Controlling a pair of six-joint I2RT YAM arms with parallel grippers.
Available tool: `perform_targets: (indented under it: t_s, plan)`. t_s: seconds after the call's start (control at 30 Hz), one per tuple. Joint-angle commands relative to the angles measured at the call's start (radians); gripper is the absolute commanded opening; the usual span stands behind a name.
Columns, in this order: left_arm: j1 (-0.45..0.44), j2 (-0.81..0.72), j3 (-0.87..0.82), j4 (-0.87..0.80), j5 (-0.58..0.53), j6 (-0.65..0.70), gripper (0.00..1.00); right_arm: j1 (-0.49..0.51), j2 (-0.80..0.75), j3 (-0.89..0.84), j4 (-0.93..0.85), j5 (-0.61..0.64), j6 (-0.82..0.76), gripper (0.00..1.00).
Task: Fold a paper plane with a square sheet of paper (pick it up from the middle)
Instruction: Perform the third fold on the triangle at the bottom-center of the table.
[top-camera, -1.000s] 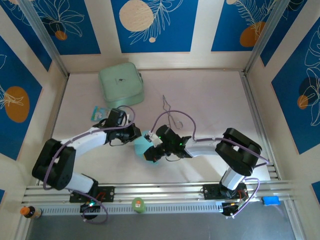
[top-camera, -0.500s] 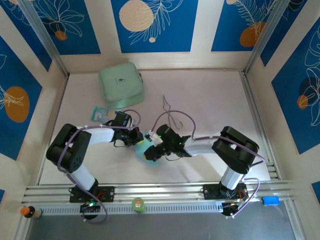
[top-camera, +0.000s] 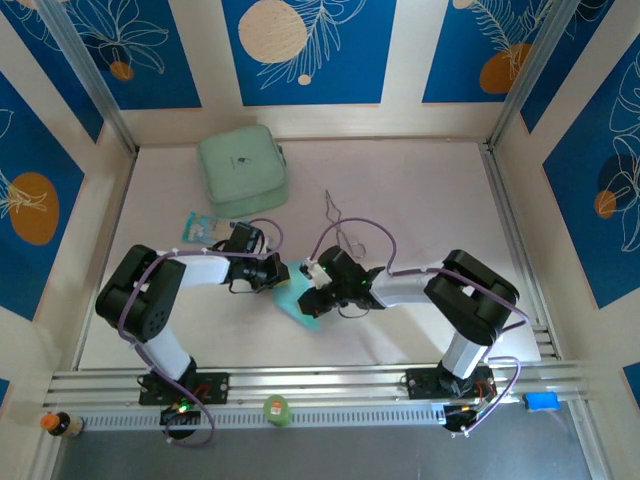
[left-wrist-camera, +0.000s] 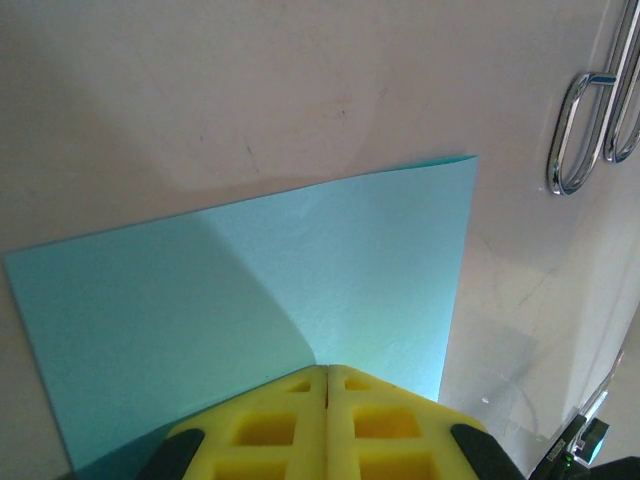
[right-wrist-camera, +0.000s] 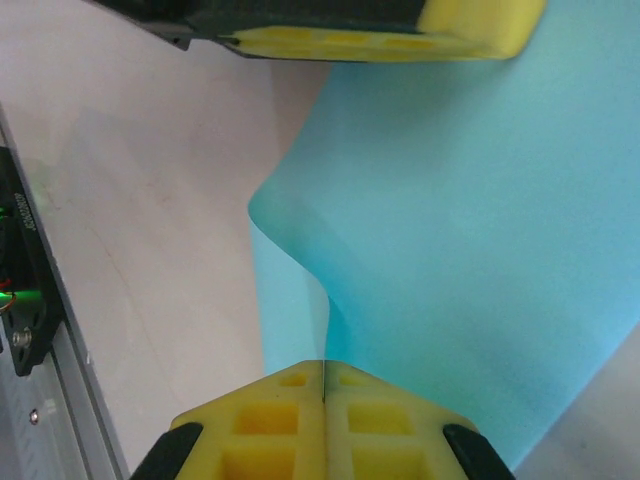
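- Top external view, far left first: a small blue-and-white packet lies flat on the bench, with a mint-green case just behind it near the back wall.
- Next over is the left gripper, reaching in low toward the middle. On the left wrist cam its yellow jaws are pressed tight together on top of the sheet, in from its edges, so it looks pressed down under them.
- The cyan sheet of paper sits mid-bench between the two grippers, nearer the front edge. From the left wrist most of it lies flat, with one sharp corner pointing toward the tongs.
- The right gripper comes in from the other side, jaws clamped shut on the sheet's edge. On the right wrist cam the paper buckles up into a soft hump just ahead of them, and the left gripper's yellow pad runs across the far edge.
- Metal tongs lie just behind the right gripper, apart from the paper.
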Motion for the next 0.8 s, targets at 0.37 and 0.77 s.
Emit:
perform_targets:
  t_s: [0.37, 0.77]
  plan:
    - [-0.005, 0.043, 0.003, -0.063, -0.033, 0.019, 0.05, -0.032, 0.035, 0.069, -0.108, 0.029, -0.091, 0.02]
    - [-0.005, 0.046, 0.006, -0.067, -0.034, 0.020, 0.05, -0.032, 0.049, 0.095, -0.131, 0.051, -0.108, 0.02]
